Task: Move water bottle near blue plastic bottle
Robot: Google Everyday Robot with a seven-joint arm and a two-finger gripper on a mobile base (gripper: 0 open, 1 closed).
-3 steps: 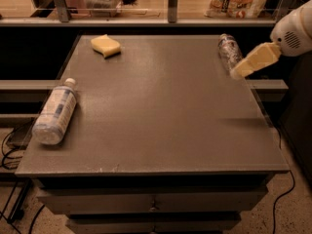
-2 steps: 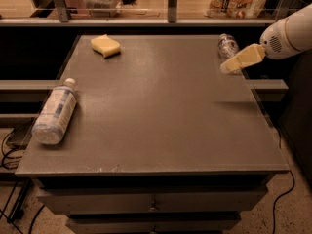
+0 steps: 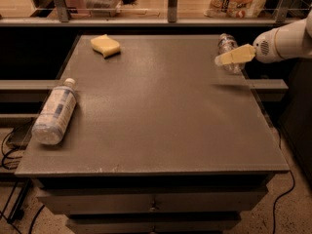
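The water bottle [image 3: 227, 48], small, clear and crinkly, lies at the far right of the grey table [image 3: 161, 111]. My gripper [image 3: 225, 58] comes in from the right on a white arm, its pale yellow fingers [image 3: 236, 55] crossing in front of the water bottle's lower part and hiding some of it. The blue plastic bottle [image 3: 54, 112], larger with a white cap and a light label, lies on its side near the table's left edge, far from the gripper.
A yellow sponge [image 3: 106, 45] lies at the far left of the table. A glass-and-metal rail [image 3: 170, 4] runs behind the table, with packages beyond it. Drawers [image 3: 151, 201] sit under the front edge. Cables trail on the floor.
My gripper has moved left and up toward the far edge, from beside the water bottle to across its front. The bottles and the sponge have not moved.
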